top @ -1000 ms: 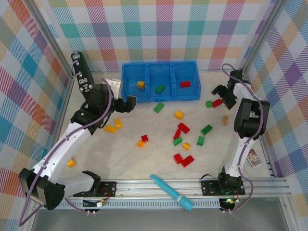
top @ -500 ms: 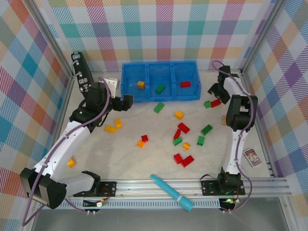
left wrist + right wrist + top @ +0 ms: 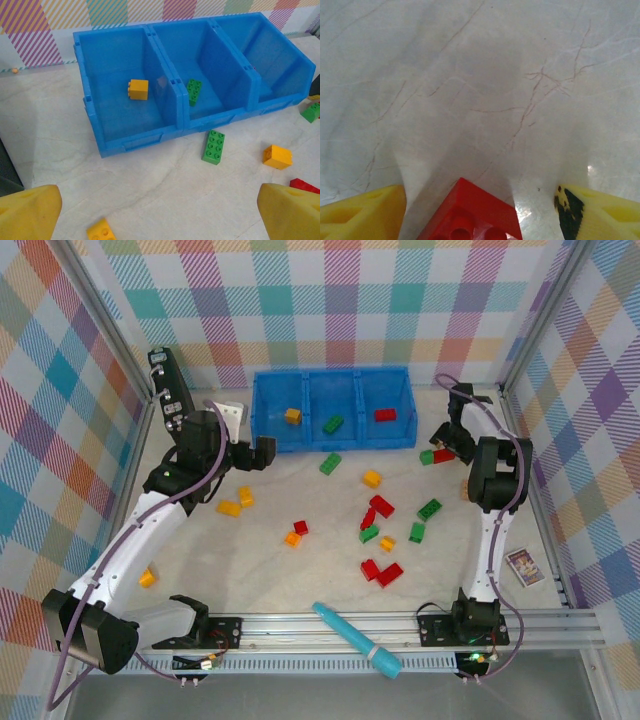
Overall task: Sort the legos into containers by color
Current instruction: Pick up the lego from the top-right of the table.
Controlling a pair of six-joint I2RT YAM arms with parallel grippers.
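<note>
Lying scattered on the table (image 3: 250,570): red, green, orange legos (image 3: 380,505).
Beyond, left gripper (image 3: 156,190) gapes wide; right gripper (image 3: 477,192), released, straddles a red lego (image 3: 470,222); farthest, containers (image 3: 140,137) hold 1 brick in each of 3 compartments.

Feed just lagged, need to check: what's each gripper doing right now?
Left gripper: open, empty.
Right gripper: red brick between the jaws; whether it is gripped cannot be told.
</note>
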